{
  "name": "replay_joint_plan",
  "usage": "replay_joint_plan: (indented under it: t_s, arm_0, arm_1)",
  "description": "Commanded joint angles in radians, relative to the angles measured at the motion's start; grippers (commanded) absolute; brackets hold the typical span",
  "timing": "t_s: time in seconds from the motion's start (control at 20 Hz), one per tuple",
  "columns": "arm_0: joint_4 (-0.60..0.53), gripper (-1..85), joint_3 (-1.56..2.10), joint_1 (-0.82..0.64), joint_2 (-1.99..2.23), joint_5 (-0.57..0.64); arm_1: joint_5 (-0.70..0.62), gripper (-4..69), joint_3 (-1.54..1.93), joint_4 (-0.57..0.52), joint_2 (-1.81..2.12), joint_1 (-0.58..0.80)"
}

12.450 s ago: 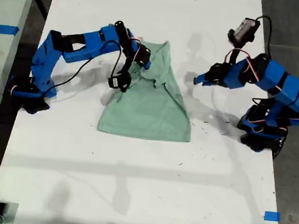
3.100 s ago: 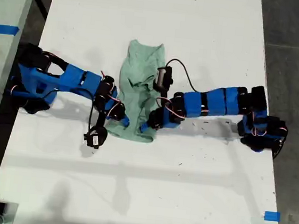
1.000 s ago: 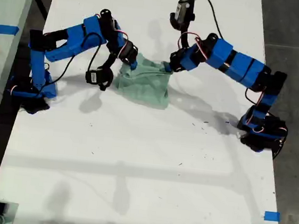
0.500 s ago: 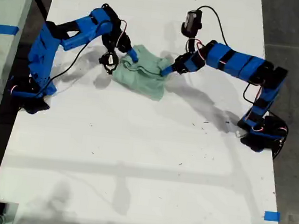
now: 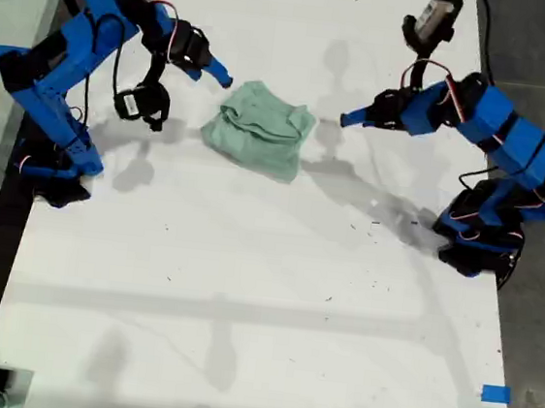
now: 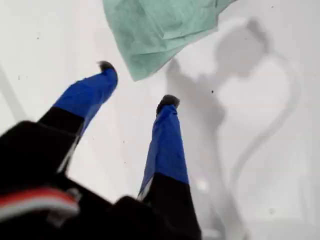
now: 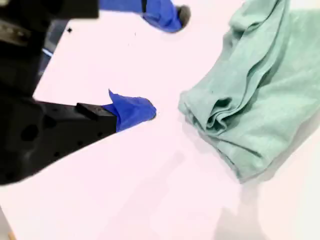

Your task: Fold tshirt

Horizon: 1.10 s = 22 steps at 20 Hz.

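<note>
The pale green tshirt lies bunched in a small, wrinkly folded pile on the white counter, between my first pincer and my second pincer, and both pincers are spread wide with nothing in them.

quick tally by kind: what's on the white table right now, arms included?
T-shirts: 1, the tshirt, pale green, bunched in a folded heap
Robot arms: 2, ending in my first gripper and my second gripper, both open and off the cloth
Blue tape pieces: 1, the blue tape, near the exterior view's lower right corner
Total: 4
</note>
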Motion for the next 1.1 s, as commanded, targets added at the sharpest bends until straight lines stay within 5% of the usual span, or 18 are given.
replay_joint_plan:
  t_s: [0.0,0.2,0.3,0.6,0.8,0.85,1.0,1.05]
  arm_0:
    - [-0.255,2.8,0.509,0.143,0.422,-0.100]
    - [-0.546,0.8,1.164,0.313,0.865,-0.321]
    - [-0.594,0.1,1.384,0.339,1.040,-0.391]
    - [-0.495,0.1,1.786,0.301,1.554,-0.405]
    - [-0.147,0.4,1.782,0.196,1.603,-0.407]
    - [-0.146,1.7,1.790,0.163,1.586,-0.357]
    - [-0.140,2.5,1.787,0.109,1.600,-0.357]
    - [-0.140,2.5,1.787,0.098,1.600,-0.357]
  arm_1:
    - [0.156,1.4,0.187,-0.006,0.273,-0.057]
    - [0.347,-1.4,0.561,-0.115,0.612,-0.206]
    - [0.457,-1.4,0.735,-0.120,0.795,-0.247]
    - [0.681,-1.4,1.081,-0.054,1.127,-0.313]
    - [0.842,0.8,1.121,-0.067,1.129,-0.308]
    - [0.838,1.1,1.121,-0.049,1.127,-0.281]
    - [0.244,1.9,1.118,-0.044,1.127,-0.244]
    - [0.230,1.0,1.114,-0.031,1.127,-0.249]
